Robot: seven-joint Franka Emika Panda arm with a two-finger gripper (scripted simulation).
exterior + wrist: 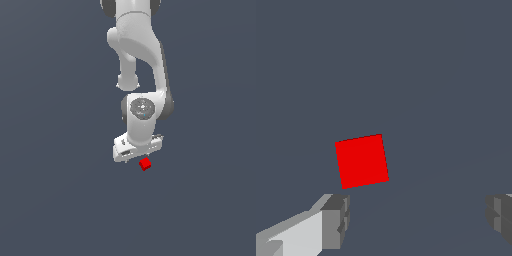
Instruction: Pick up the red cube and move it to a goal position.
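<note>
one red cube [361,161] is your landmark. in your wrist view the gripper [418,220] is spread wide and holds nothing: the near fingertip [336,222] sits just beside the cube's corner, the other well apart from it. in your exterior view the gripper [137,157] hangs just above the cube [145,164].

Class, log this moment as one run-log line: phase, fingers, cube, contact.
phase: approach | fingers: spread apart | gripper: open, nothing held | red cube: lying outside the finger gap, not between them | contact: none seen
</note>
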